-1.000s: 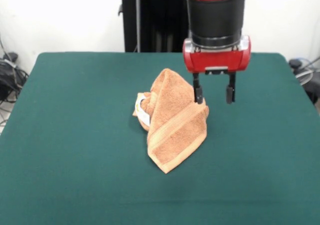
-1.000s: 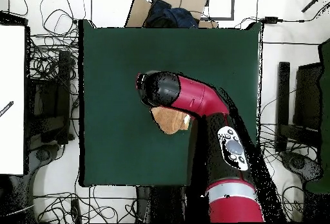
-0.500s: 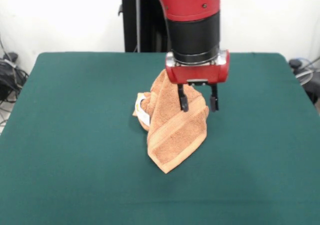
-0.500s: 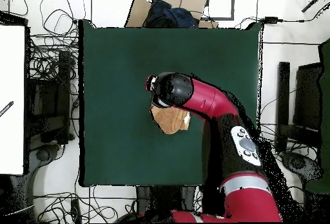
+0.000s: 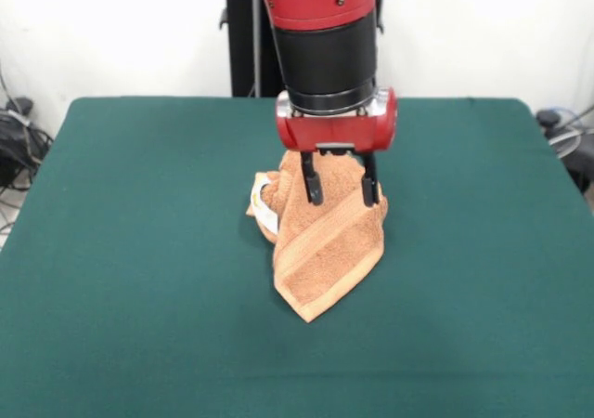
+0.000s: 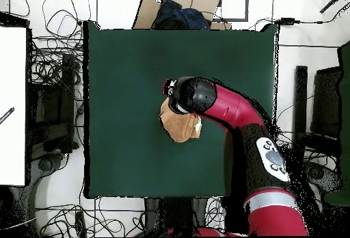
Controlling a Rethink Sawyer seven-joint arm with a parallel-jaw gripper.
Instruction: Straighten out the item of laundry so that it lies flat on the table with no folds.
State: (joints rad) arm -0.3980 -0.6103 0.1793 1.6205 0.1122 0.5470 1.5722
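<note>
The orange-tan towel (image 5: 325, 241) lies folded and bunched near the middle of the green table (image 5: 139, 251), with a border band running diagonally and a white label (image 5: 264, 206) at its left side. My gripper (image 5: 341, 191) is open, its two black fingers hanging over the towel's upper part, well above the cloth. In the overhead view the towel (image 6: 179, 128) shows partly under the arm's wrist (image 6: 193, 96), which hides the gripper.
The red arm (image 6: 239, 122) reaches in across the table's right half in the overhead view. Cables and equipment (image 6: 51, 78) lie around the table (image 6: 123, 71). A dark bundle on cardboard (image 6: 179, 13) sits beyond the far edge.
My gripper has moved leftward in the front view, from beside the towel's right edge to above its upper part, and slightly lower. The towel has not moved.
</note>
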